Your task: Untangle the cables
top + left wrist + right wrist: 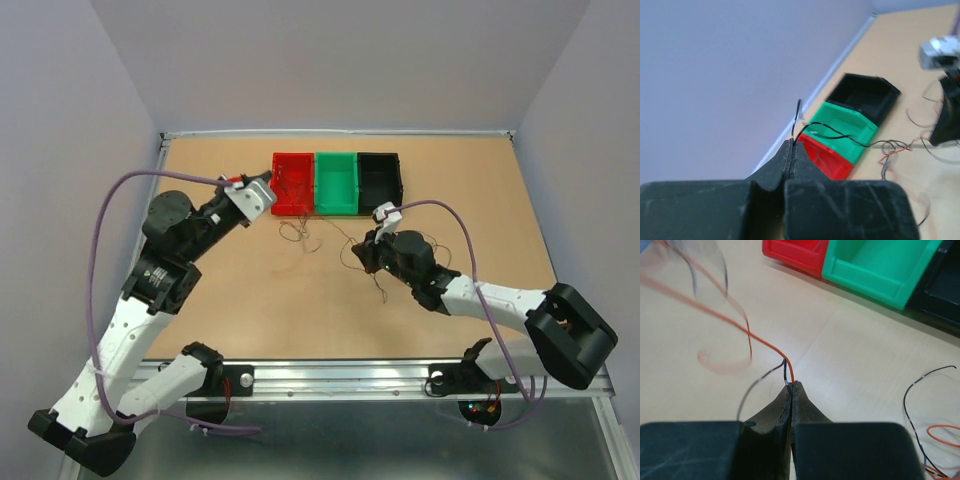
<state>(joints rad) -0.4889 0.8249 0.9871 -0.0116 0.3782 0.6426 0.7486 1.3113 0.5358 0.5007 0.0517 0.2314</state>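
From above, found the left tool (268, 190) lifted off the table (480, 200) at the left wall of the red bin (292, 186), pinched shut on one strand, apparently to draw it up and clear of the rest. Found the right tool (368, 250) low over the table, right of the red bin and nearer the arm bases, likewise shut, probably as an anchor against that pull. Saw the cables (300, 235) strewn in thin loops just in front of the red bin and trailing right toward the right tool; could not follow single strands there. Noted a green bin (336, 183) and a black bin (380, 180) in a row right of the red bin, presumably one per wire colour. Through the left wrist camera, saw jaws pressed flat together at the left tool (791, 145) on a dark wire (825, 134), short end poking up, long end arching over the green bin toward the clump beyond. Through the right wrist camera, saw the right tool (791, 386) clamped on an orange-red wire (740, 327) curving loosely away to the left, below the red bin (795, 252), with a dark strand (785, 369) at the tip too; could not tell whether gripped or merely alongside.
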